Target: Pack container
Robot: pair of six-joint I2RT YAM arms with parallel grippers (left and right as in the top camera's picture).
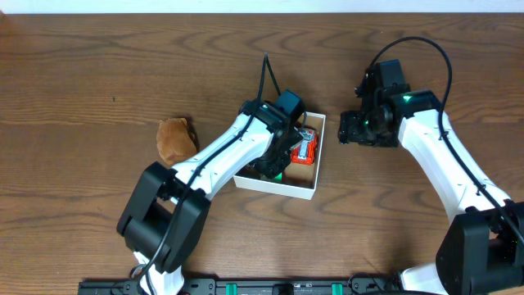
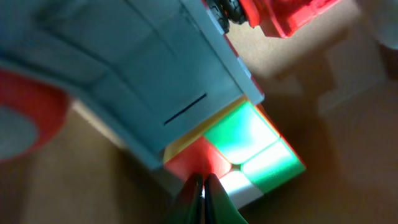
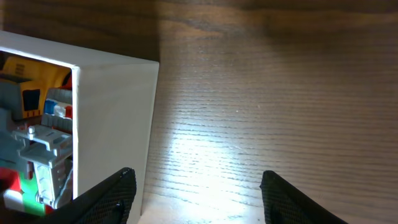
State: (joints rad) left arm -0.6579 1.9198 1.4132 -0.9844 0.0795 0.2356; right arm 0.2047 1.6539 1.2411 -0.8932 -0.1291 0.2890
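Left gripper (image 2: 200,198) fingers pressed together, holding nothing, inside container (image 1: 274,187) above colored cube (image 2: 252,143). Right gripper (image 3: 199,185) fingers apart over table (image 3: 280,93), beside container wall.

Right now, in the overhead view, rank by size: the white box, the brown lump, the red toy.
1. Box, largest.
2. Brown lump.
3. Red toy, smallest as seen, though the left arm hides part of it, so lump versus toy is unsure.
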